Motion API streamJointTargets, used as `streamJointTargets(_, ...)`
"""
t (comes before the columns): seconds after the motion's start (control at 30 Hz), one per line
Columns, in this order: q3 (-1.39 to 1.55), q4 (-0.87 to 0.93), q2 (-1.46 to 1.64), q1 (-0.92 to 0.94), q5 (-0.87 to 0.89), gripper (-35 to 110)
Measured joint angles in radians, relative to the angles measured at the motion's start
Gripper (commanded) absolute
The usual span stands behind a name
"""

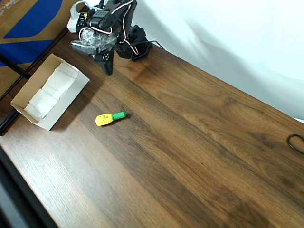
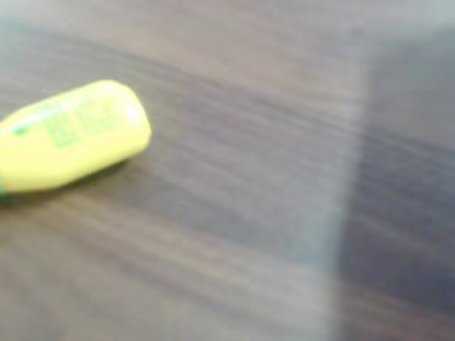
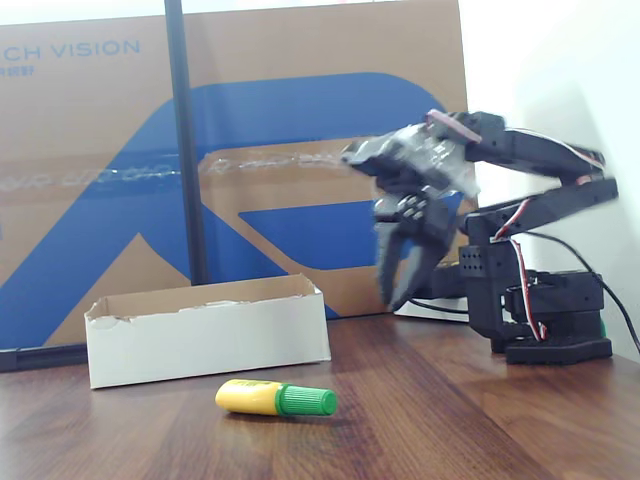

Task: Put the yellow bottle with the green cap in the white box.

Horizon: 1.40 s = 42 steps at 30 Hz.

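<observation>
Brown-and-blue carton (image 3: 250, 160), black cable (image 1: 296, 142)

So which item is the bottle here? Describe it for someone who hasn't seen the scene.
On the wooden table, find the white box in the overhead view. Just right of it lies the yellow bottle with the green cap, on its side: the sole small, brightly coloured object.

Count on the wooden table (image 1: 190, 142): one yellow bottle with the green cap (image 1: 109, 118), one white box (image 1: 71, 92) holding two white padding pieces (image 1: 52, 90). One brown-and-blue carton (image 3: 300, 150) stands behind the table; one black cable loop (image 1: 296, 143) lies at its right edge in the overhead view.
</observation>
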Motion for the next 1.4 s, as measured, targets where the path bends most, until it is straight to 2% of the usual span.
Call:
streamJointTargets(0.17,0.002,-0.189,-0.13,-0.012,-0.017,6)
streamJointTargets(0.5,-0.002,-0.327,-0.202,-0.241,-0.006,13)
streamJointTargets(0.87,0.0,-0.583,-0.466,-0.252,-0.04,19)
streamJointTargets(0.97,-0.011,-0.572,-0.472,-0.279,-0.034,19)
streamJointTargets(1.4,-0.322,-0.146,-0.572,-0.322,0.048,19)
